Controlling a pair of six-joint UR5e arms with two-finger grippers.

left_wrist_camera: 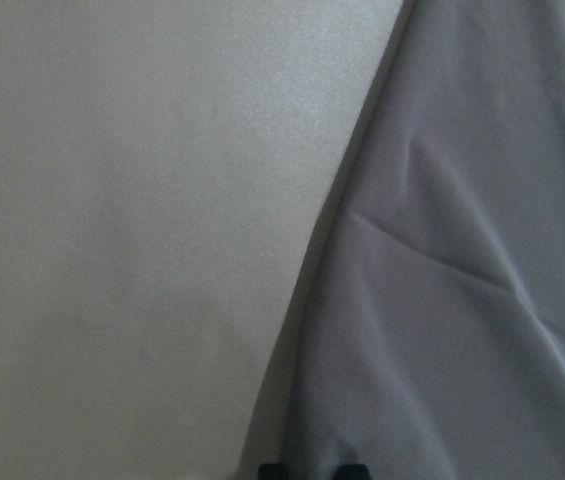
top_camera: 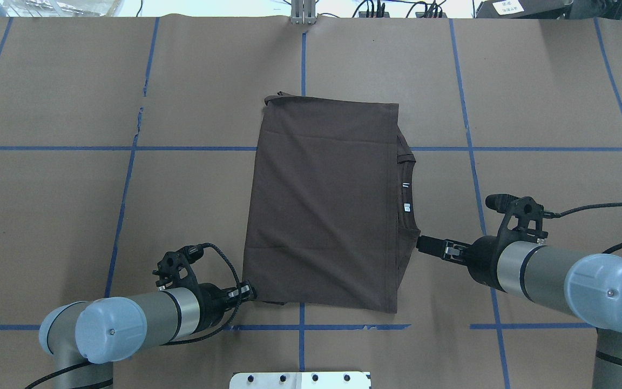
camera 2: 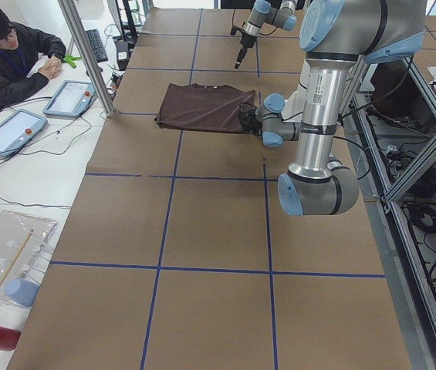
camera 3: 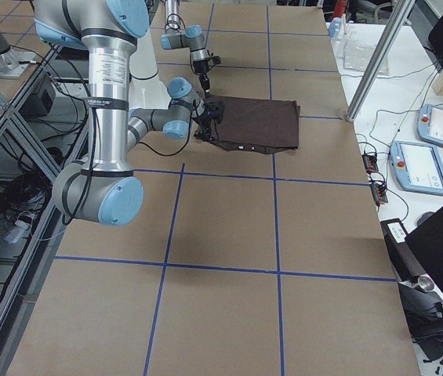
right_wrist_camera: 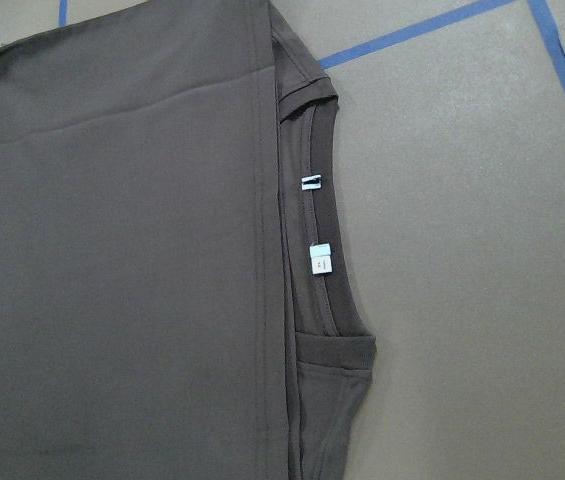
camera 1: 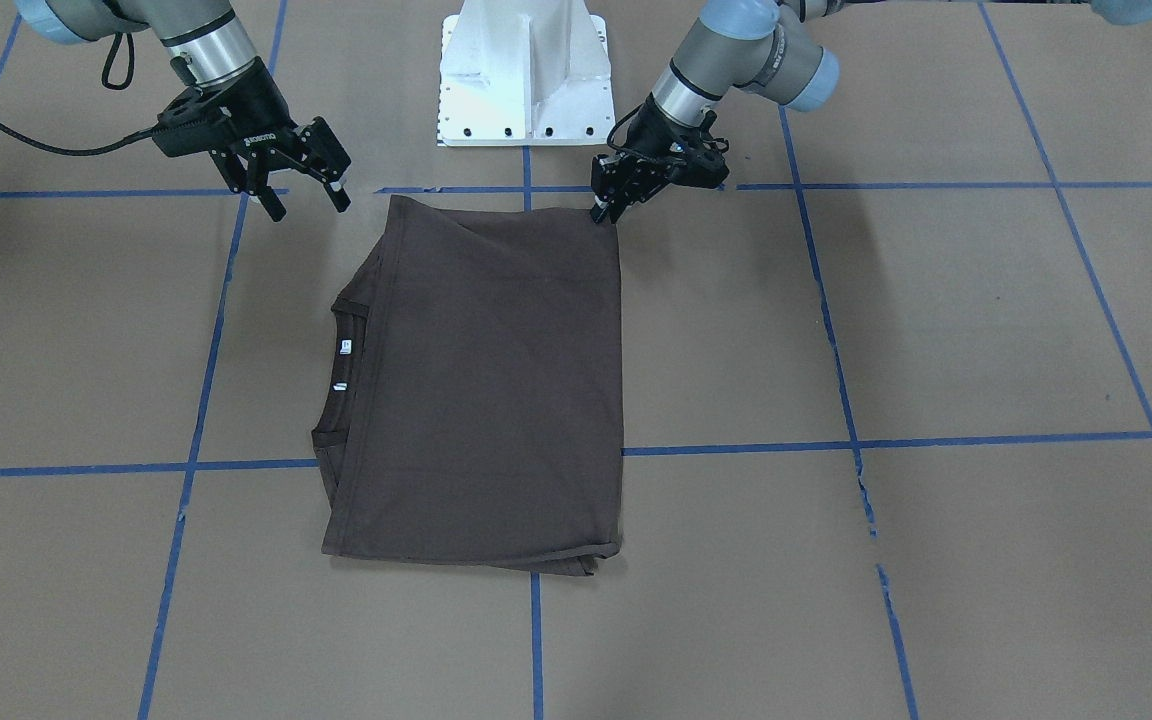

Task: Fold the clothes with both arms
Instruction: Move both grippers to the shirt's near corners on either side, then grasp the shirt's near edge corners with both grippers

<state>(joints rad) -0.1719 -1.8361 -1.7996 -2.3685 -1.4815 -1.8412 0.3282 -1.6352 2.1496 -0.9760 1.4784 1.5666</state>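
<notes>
Shirt: one dark brown shirt (camera 1: 496,390), folded into a neat rectangle, lying flat in the middle of the table (camera 1: 986,320), with its collar (right_wrist_camera: 334,345) side toward the right arm.
Tags: two small white tags (right_wrist_camera: 319,258) inside the collar, one above the other.
Arms: two, a left arm (top_camera: 143,316) and a right arm (top_camera: 538,273), both reaching in low from the robot's edge of the table.
Left gripper: one left gripper (camera 1: 604,210), fingers drawn narrow, pinching the shirt's corner nearest the robot.
Right gripper: one right gripper (camera 1: 308,207), fingers spread wide and holding nothing, just beside the collar side of the shirt and clear of the cloth.
Base: one white base (camera 1: 526,75) between the arms.
Left wrist view only: two dark fingertips (left_wrist_camera: 272,468) close together at the cloth's edge, with soft creases running through the cloth.
Right wrist view only: the stitched hem of the folded layer running alongside the collar.
Left side view only: one person (camera 2: 5,58) seated at a white desk past the table's far edge, with two control tablets (camera 2: 69,98) on it.
Front view only: how far apart the right gripper's fingers stand.
</notes>
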